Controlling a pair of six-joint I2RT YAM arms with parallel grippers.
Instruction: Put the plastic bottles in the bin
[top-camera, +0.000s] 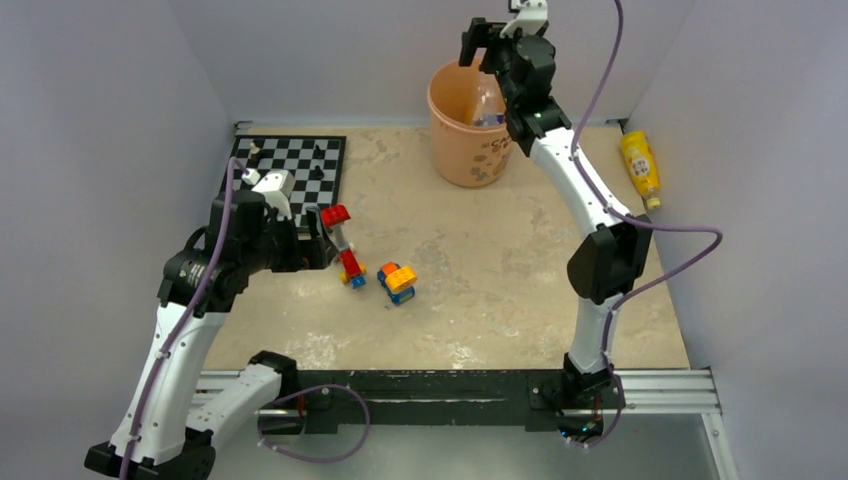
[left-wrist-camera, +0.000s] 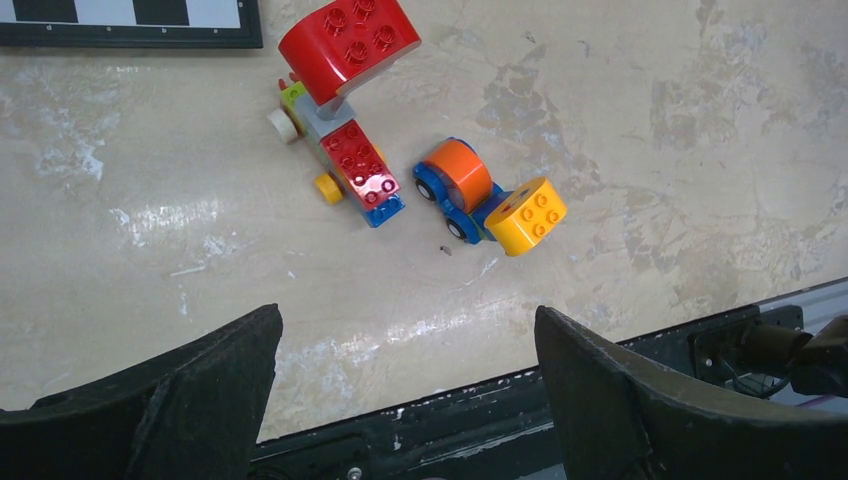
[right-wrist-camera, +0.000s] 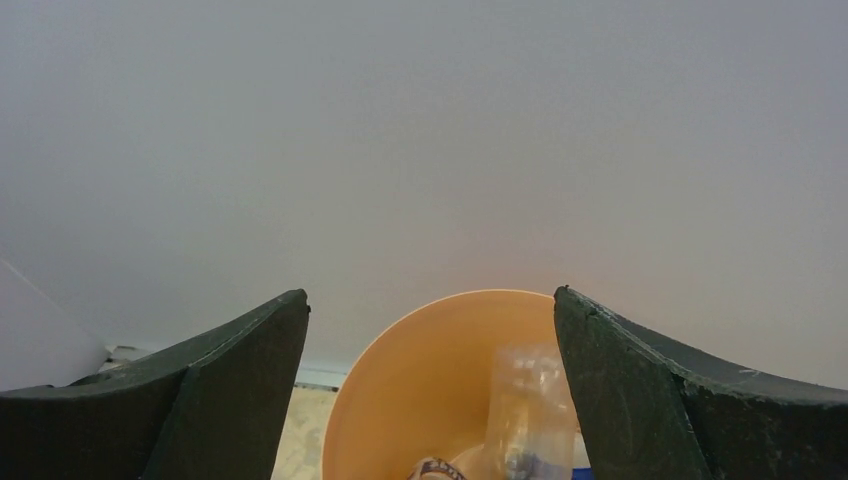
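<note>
Worktop: beige marbled worktop (top-camera: 500, 270), walled in grey on three sides; you see both arm bases at its near edge.
Right arm: white-and-black right arm (top-camera: 590, 220) stretched to the far wall, wrist raised above the bin.
Left arm: white-and-black left arm (top-camera: 190, 290) bent low over the left half, just in front of the board.
Bin: round peach-orange plastic bucket (top-camera: 462, 150) upright at the far centre of the worktop, near the back wall. Your right wrist view looks down over its rim (right-wrist-camera: 400, 370).
Board: black-and-white chessboard (top-camera: 300, 165) flat in the far-left corner, well apart from the bin, a few small pieces on it.
Right claw: right claw (right-wrist-camera: 430, 293) jaws spread wide with nothing between them, hanging above the bin mouth (top-camera: 495, 40).
Left claw: left claw (left-wrist-camera: 407, 312) jaws apart and empty, over bare worktop near the toys (top-camera: 315, 235).
Yellow bottle: yellow plastic squeeze bottle (top-camera: 640, 167) lying on its side at the far-right edge, against the right wall, outside the bin.
Clear bottle: clear plastic bottle (right-wrist-camera: 527, 400) inside the bin, leaning on the inner wall; you can catch it over the rim from above (top-camera: 487, 108).
Toy one: red-roofed block vehicle (left-wrist-camera: 345, 150) on the worktop, just beyond the left claw.
Toy two: blue block cart with orange and yellow pieces (left-wrist-camera: 485, 200) just beside toy one, not touching it.
</note>
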